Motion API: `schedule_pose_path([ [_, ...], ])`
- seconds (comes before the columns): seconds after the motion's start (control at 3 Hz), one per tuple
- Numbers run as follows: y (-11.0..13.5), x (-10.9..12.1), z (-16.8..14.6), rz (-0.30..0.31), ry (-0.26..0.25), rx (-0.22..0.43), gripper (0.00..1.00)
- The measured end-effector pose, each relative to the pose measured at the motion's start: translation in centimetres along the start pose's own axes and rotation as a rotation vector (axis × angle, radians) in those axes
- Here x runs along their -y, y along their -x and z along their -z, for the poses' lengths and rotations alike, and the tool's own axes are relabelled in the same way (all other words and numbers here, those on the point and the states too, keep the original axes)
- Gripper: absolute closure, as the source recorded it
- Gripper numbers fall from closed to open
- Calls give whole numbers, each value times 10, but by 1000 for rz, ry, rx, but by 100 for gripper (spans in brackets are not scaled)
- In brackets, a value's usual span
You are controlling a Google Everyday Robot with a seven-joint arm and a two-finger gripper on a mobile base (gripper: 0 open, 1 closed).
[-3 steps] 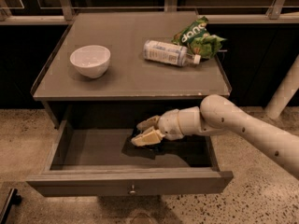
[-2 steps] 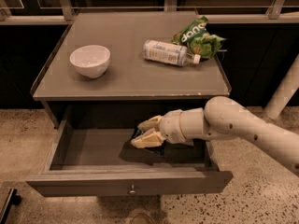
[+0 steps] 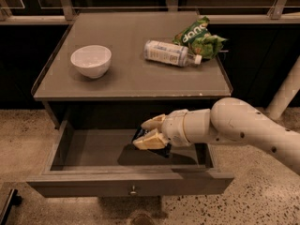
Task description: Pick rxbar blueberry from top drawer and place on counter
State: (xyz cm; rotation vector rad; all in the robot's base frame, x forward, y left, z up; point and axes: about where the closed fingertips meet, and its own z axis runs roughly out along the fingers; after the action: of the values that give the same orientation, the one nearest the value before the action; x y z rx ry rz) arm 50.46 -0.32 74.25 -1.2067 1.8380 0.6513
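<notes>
Rxbar blueberry (image 3: 142,134), dark wrapper at mid-frame, lies below the counter (image 3: 131,76) that carries a white bowl (image 3: 91,60), a bottle (image 3: 166,53) and a green chip bag (image 3: 199,36), within the pulled-out top drawer (image 3: 93,186), clamped between the pale fingers of the gripper (image 3: 140,135).
</notes>
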Motion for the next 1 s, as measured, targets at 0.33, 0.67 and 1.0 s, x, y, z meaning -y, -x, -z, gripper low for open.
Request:
schedule_pose_path([
  [0.33,11,1,5,31,-6,-1,100],
  [0.67,47,7,21,128,-38,-43,100],
  [1.0,87,20,38,228,-48,-84,100],
])
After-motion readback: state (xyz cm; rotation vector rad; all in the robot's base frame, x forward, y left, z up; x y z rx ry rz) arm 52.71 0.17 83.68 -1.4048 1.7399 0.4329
